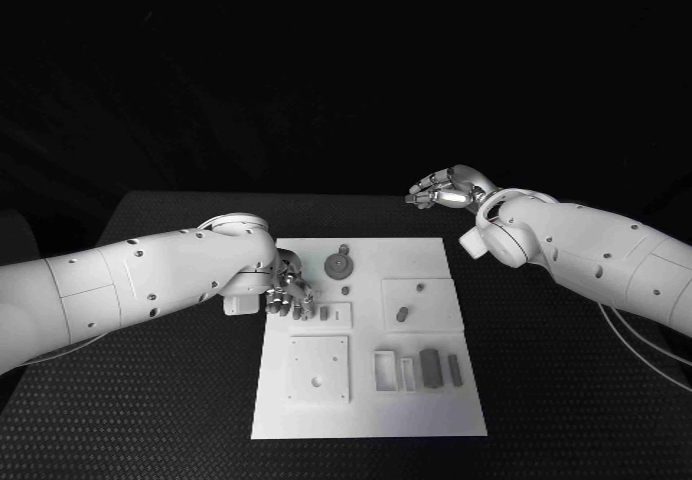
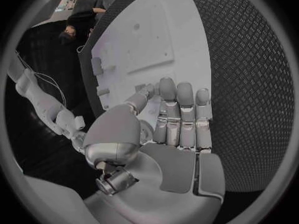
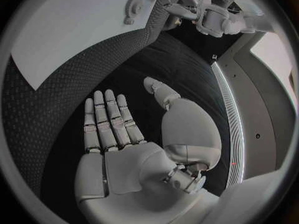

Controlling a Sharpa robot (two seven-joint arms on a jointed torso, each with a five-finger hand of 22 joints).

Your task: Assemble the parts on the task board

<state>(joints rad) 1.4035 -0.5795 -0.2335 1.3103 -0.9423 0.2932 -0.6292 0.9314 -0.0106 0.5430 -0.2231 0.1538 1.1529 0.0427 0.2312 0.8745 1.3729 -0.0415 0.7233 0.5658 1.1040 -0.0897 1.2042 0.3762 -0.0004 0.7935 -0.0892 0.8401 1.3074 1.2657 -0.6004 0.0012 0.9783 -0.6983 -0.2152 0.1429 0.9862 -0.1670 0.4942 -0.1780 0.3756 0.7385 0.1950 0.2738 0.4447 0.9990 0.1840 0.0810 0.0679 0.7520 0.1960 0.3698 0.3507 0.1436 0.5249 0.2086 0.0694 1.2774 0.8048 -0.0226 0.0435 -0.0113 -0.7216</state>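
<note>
Task board (image 1: 433,415) lies mid-desk (image 1: 173,400) with parts (image 1: 430,367) on it, left hand (image 1: 289,295) holding a small grey part, fingers bent, at its left edge, right hand (image 1: 450,190) empty, fingers extended, well beyond its far-right corner.

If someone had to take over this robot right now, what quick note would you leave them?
Left hand: pinching a small grey part, fingers over the left edge of the task board.
Right hand: holding nothing, fingers apart, past the board's far right corner.
Parts: round toothed part near the far edge; upright grey pieces on the near right.
Done: cannot tell.
Left: the left hand holds a part, so assembly remains.
</note>
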